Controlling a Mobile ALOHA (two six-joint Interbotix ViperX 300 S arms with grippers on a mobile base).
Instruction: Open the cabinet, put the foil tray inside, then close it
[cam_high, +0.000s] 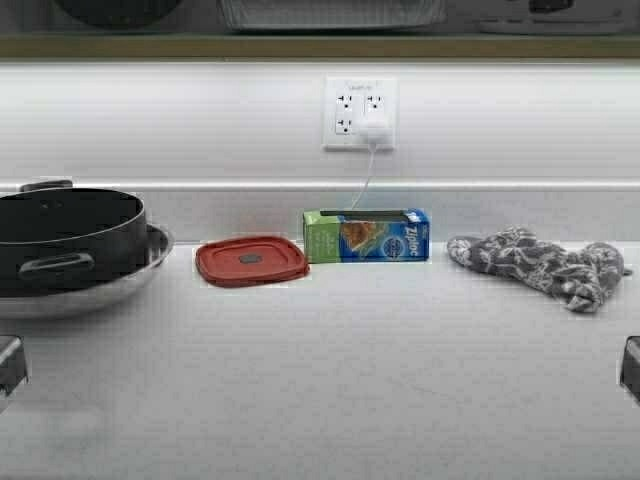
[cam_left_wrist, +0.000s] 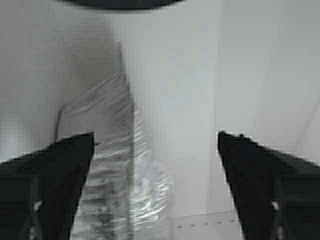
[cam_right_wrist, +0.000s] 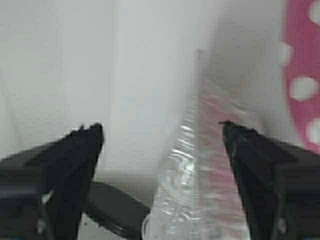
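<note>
currently the foil tray sits inside the cabinet, visible only at the top edge of the high view. both pincers are spread wide and hold nothing: left gripper has the tray's ribbed wall just beside one finger, right gripper likewise. tray looks placed; judgement: closing the doors is next.

Bright, even light washes the pale desk and white wall in the high view with only faint shadows under the things, while both wrist views are soft and blurred, the crinkled silver foil tray smeared with glare streaks.
</note>
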